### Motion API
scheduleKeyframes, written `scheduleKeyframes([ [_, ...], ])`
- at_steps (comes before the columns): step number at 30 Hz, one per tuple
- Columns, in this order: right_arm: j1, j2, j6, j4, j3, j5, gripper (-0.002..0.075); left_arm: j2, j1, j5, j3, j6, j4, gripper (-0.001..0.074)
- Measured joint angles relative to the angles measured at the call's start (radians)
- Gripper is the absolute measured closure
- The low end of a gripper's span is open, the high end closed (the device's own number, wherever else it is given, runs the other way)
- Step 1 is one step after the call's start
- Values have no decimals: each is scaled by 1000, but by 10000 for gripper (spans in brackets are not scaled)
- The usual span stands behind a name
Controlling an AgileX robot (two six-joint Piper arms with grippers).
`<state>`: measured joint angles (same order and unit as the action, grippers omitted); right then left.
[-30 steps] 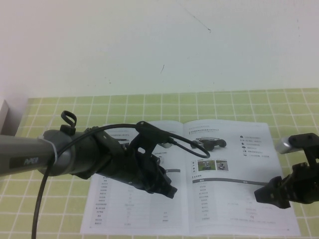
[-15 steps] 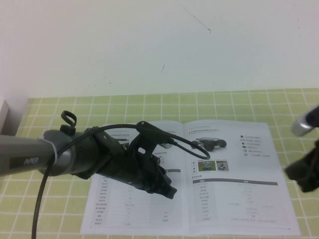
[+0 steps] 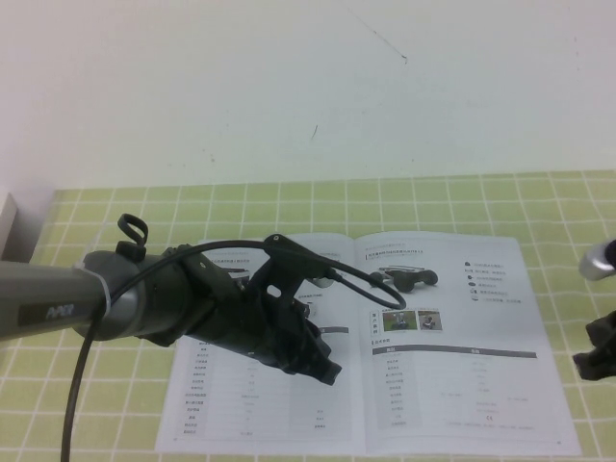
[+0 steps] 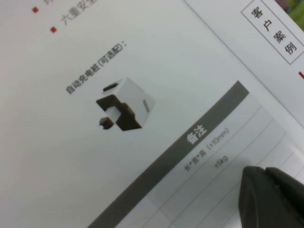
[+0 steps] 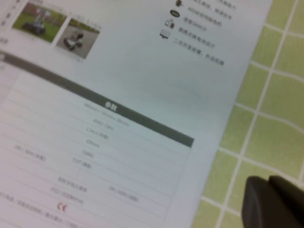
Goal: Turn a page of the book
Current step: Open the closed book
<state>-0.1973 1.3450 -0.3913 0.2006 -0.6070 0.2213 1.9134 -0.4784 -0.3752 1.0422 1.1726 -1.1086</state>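
The book (image 3: 452,366) lies open and flat on the green tiled cloth, showing small vehicle photos and dark-headed tables. Its right-hand page (image 3: 472,318) lies flat, and nothing grips it. My left arm reaches across the left-hand page, and the left gripper (image 3: 327,371) is shut with its tips low over that page's table (image 4: 209,137). In the left wrist view the left gripper (image 4: 264,169) holds nothing. My right gripper (image 3: 594,358) sits at the far right, off the book. In the right wrist view the right gripper (image 5: 268,179) is shut and empty over the cloth, beside the page's outer edge (image 5: 223,123).
A green tiled cloth (image 3: 115,414) covers the table up to a white wall at the back. A white box edge (image 3: 14,226) shows at the far left. A black cable (image 3: 318,258) loops over the left arm above the book.
The right gripper has pulled back to the right, off the right-hand page's outer edge, and has gone from open to shut with nothing in it. The left arm and book are unmoved.
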Motion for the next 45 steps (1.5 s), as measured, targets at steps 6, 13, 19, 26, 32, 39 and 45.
scheduleKeyframes([
  [6,0,134,8,134,-15,-25,435,0,0,-1,0,0,-2,738],
  [13,0,254,10,252,-27,-25,225,0,0,-2,0,0,-2,738],
  [19,-2,298,10,284,-32,-25,241,0,0,-2,0,0,-2,738],
  [26,-36,300,10,308,-40,-55,264,0,0,-2,0,0,-2,738],
  [32,-45,300,8,314,-40,-77,265,0,0,-3,0,0,-2,738],
  [39,-45,305,-10,315,-40,-92,265,0,0,-3,0,0,-2,738],
  [45,-57,348,-14,317,-40,-98,265,0,0,-3,0,5,-2,738],
])
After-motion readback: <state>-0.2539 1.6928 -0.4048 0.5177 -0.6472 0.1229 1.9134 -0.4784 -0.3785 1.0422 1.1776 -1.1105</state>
